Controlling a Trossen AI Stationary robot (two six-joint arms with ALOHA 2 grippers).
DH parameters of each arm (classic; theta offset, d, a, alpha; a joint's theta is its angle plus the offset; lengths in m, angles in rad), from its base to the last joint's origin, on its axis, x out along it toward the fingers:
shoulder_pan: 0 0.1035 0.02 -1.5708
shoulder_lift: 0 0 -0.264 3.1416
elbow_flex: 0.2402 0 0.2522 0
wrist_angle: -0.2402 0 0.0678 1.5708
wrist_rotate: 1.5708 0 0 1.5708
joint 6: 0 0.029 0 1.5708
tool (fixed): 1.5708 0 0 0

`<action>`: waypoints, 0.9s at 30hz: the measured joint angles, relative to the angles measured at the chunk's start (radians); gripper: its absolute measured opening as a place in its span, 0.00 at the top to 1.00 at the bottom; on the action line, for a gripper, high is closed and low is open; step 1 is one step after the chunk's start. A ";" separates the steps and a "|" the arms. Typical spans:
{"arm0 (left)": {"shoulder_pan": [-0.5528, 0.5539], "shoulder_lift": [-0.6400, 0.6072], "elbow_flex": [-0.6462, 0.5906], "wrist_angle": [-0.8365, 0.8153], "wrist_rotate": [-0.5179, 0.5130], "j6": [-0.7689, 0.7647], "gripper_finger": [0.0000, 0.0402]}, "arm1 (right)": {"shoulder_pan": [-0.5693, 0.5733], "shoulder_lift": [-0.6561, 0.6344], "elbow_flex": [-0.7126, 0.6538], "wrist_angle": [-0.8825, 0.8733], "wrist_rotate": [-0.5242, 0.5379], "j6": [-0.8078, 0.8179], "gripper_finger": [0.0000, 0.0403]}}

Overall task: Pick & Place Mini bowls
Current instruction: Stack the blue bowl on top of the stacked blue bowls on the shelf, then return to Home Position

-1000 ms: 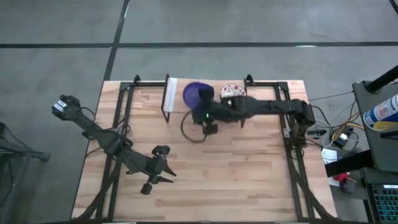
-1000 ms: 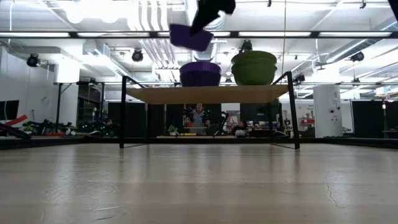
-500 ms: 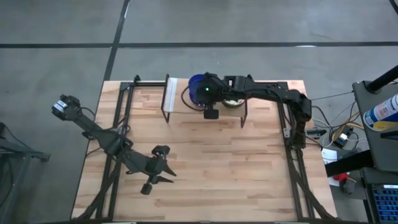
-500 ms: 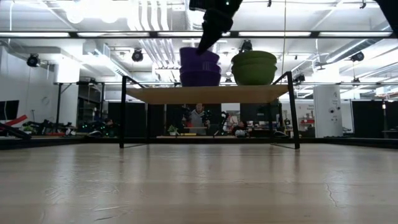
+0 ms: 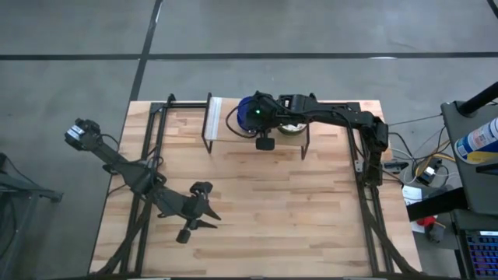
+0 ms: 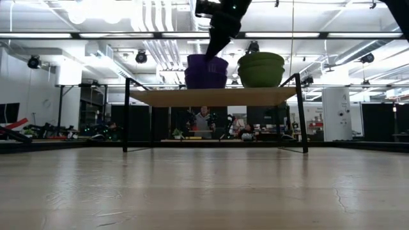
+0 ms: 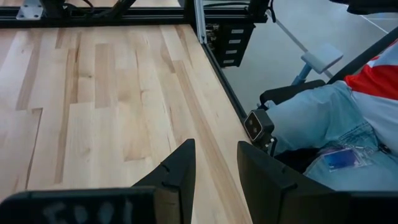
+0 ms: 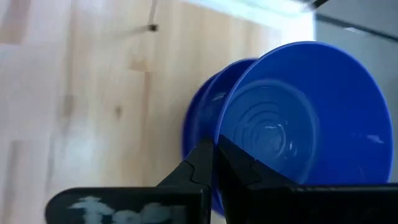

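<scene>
Wooden table (image 5: 257, 202) w/ black frame, seen from above. Small raised shelf (image 6: 214, 96) at far edge, on thin black legs. L arm parked over near-left part of table, left gripper (image 7: 214, 165) slightly open, nothing between fingers; person's legs in jeans (image 7: 323, 124) beyond table edge in L wrist view. R arm stretched across far side to shelf. Right gripper (image 8: 214, 163) pinched tight on rim of top blue mini bowl (image 8: 295, 118), tilted, sitting in blue bowl stack (image 6: 206, 71) on shelf's left part. Second stack (image 6: 261, 69) just beside, to the right, reads green in low view; speckled bowl (image 5: 292, 127) partly hidden under arm from above.
</scene>
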 joint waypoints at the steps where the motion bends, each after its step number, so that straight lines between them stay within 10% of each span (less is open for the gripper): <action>1: 0.000 0.000 0.000 0.000 0.000 0.000 0.72 | -0.002 0.000 -0.002 -0.007 -0.017 0.001 0.98; 27: 0.006 0.000 -0.064 0.027 -0.092 -0.028 0.72 | 0.055 -0.053 0.021 -0.005 -0.026 0.052 0.69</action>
